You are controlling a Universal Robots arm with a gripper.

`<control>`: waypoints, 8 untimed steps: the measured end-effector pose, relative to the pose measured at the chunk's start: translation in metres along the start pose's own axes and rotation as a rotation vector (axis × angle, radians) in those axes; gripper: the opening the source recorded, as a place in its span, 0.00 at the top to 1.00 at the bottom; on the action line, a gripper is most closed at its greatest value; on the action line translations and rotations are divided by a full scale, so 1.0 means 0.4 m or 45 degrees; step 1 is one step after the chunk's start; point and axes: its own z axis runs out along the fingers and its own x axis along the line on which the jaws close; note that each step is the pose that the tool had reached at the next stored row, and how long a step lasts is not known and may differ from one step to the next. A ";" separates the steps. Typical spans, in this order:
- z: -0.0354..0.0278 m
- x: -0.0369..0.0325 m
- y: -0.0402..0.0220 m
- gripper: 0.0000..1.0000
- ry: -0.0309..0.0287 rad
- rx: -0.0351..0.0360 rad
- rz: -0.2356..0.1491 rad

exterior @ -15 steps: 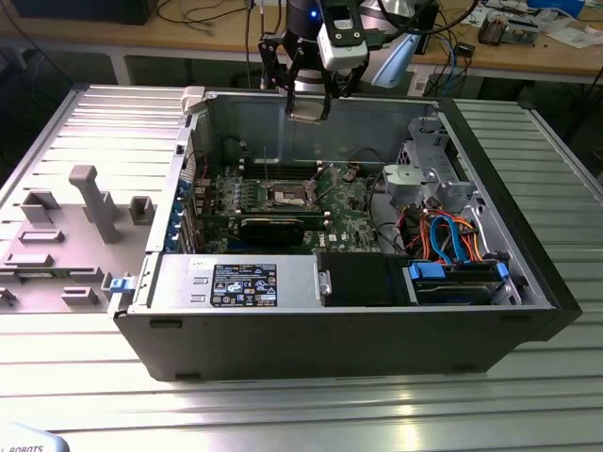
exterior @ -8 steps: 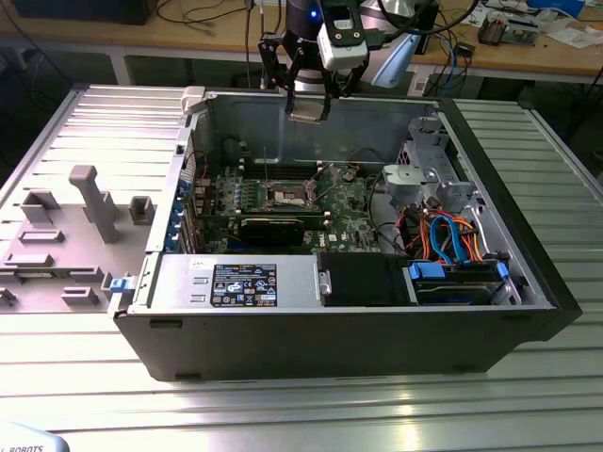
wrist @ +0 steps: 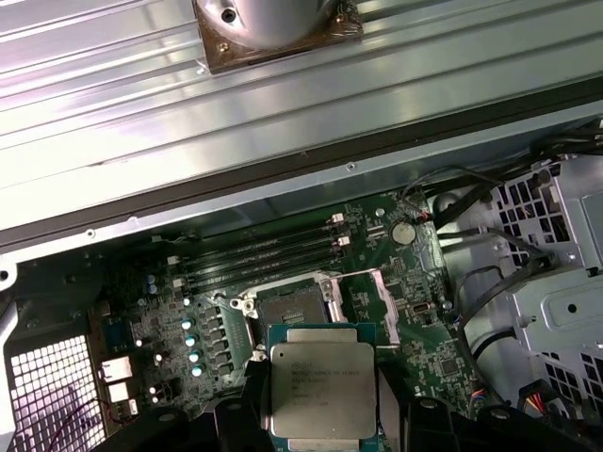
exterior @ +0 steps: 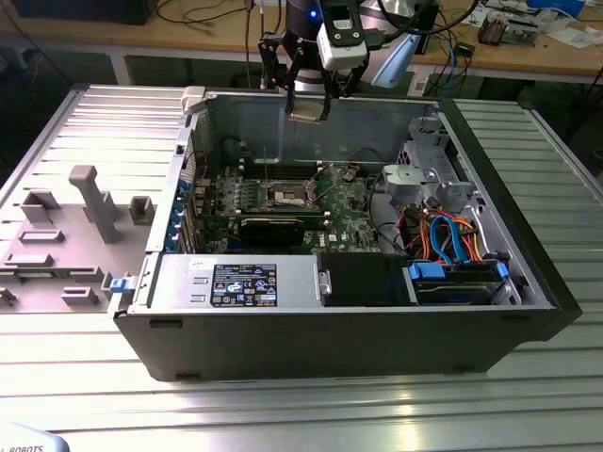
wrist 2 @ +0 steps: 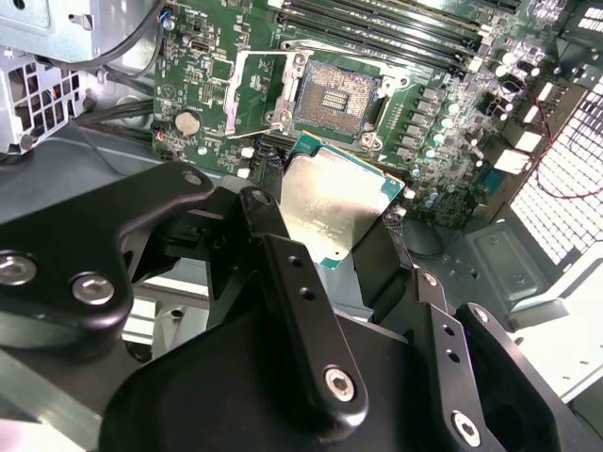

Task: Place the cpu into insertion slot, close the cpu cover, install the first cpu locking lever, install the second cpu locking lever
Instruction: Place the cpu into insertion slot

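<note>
While the claw (exterior: 308, 100) hangs at the top middle of the exterior view, over the back wall of the open pc case (exterior: 330, 330), it's clamped on the cpu (exterior: 309, 109), a pale square pinched flat between the fingers. The case sits on a ribbed metal table (exterior: 311, 405). The insertion slot (exterior: 287, 195) is lower down, in the middle of the green motherboard (exterior: 349, 212), well apart from the chip. Near the front of the case there's a power supply with a black and white label (exterior: 243, 284), but I can't read the text.

Second wrist view: black fingers (wrist 2: 268, 226) grip the cpu by two opposite edges, silvery top facing the camera. Beyond it the slot is bare, pin field showing. The cpu cover (wrist 2: 268, 54) is swung open, just beside the slot.

First wrist view: same grip, with the chip hovering short of the slot and the memory slots (wrist: 254, 254) just past it. There's print on the chip's lid, can't make it out.
</note>
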 end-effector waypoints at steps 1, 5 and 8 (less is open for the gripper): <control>0.000 0.000 0.000 0.46 -0.0003 -0.0001 0.003; 0.000 0.001 0.000 0.46 -0.0026 -0.0006 0.029; 0.000 0.001 0.000 0.46 -0.0036 -0.0007 0.040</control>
